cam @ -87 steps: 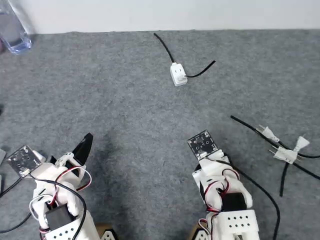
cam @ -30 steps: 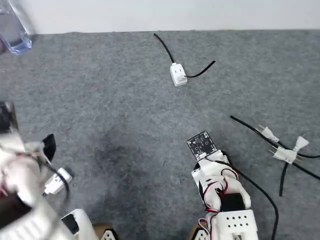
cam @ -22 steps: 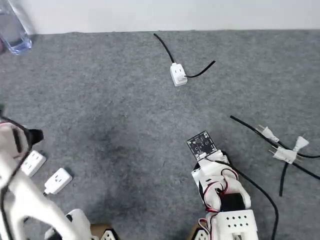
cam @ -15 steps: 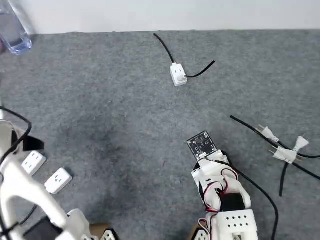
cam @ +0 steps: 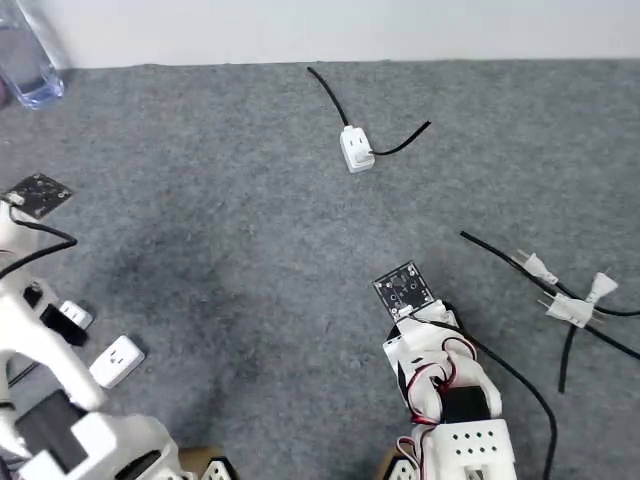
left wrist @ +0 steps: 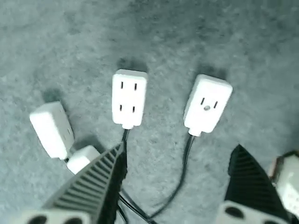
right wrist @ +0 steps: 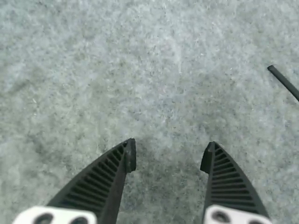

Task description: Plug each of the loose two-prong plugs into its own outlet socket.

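Carpet [cam: 250, 250], grey and short-piled, covers the table. Left gripper [left wrist: 180, 154] hangs above two white outlet sockets at the table's left edge, jaws spread wide and holding nothing. Double socket [left wrist: 129, 98] and grounded socket [left wrist: 207, 103] lie flat, side by side but apart, faces up, with a black cord running from each toward the gripper. Beside the double socket lies a white block [left wrist: 51, 128], with a smaller white piece [left wrist: 81, 158] close by; what these are I cannot tell. Right gripper [right wrist: 171, 147] sits low over bare carpet at the near middle of the table, jaws parted, nothing between them, with a black cord end [right wrist: 284, 83] off to one side. Two loose plugs lie far right, well apart from the sockets: one two-prong plug [cam: 537, 267] and a second plug [cam: 572, 308] close to it, their black cords crossing. Near the far edge, in the middle, rests a white cord fitting [cam: 356, 148] with black cords leading off two ways. Clear bottle [cam: 25, 60] stands at the far left corner.
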Controlling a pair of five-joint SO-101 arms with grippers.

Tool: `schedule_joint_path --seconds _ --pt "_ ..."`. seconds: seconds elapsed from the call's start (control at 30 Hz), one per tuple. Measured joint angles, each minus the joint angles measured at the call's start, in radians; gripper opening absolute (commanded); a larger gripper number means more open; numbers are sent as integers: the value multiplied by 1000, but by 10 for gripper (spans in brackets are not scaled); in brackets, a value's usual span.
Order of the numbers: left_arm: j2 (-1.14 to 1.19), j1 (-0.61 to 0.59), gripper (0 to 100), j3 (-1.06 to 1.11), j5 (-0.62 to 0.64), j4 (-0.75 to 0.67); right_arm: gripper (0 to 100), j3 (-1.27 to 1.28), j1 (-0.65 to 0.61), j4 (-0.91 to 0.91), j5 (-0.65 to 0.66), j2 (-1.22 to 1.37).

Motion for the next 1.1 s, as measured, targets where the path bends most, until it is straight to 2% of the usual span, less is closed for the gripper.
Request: schedule_joint_path --seconds 0.2,0.4,0.6,1.1 --pt "124 0 325 0 -20 -129 220 0 0 0 0 0" --pt "247 -6 325 0 -117 -192 220 0 0 0 0 0" --pt "315 -34 325 0 -137 -298 220 0 0 0 0 0" --pt "488 -43 324 0 -157 -382 220 0 0 0 0 0"
